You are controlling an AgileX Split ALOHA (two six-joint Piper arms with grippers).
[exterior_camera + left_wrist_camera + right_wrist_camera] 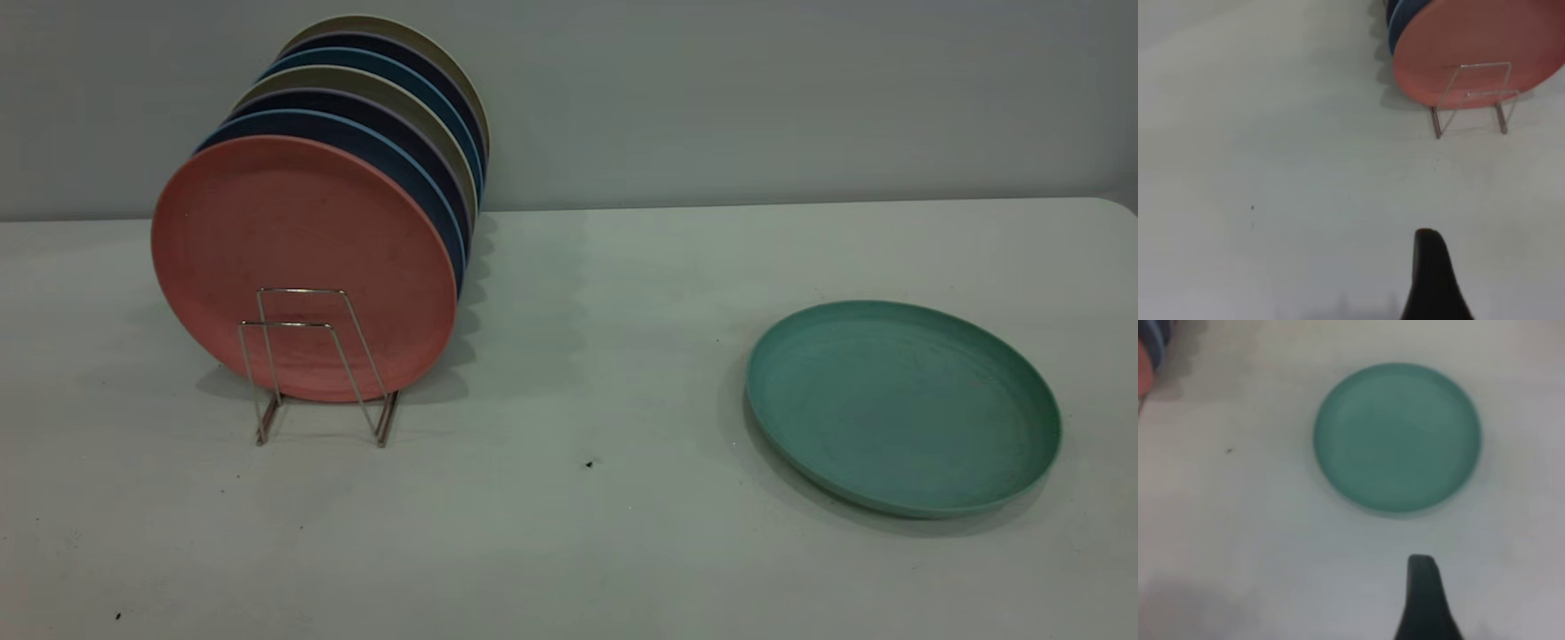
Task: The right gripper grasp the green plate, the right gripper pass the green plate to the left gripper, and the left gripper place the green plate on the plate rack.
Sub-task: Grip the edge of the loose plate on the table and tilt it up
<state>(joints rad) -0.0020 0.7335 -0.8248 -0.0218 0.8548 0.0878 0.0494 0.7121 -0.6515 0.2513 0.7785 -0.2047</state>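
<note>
one green plate (902, 404) flat; one plate rack (316, 364) holding seven plates (356, 107).

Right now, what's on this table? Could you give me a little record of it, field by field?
Green plate: green plate lies flat on the table, at the right of the exterior view, untouched
Plate rack: plate rack at the left, low wire loops
In the rack: pink plate at the front, standing on edge; blue plates and beige ones behind
Free slot: two wire loops stand in front of the pink plate
Right gripper: right gripper off the green plate, one finger seen
Left gripper: left gripper off the rack, one finger seen
Task stage: not started
</note>
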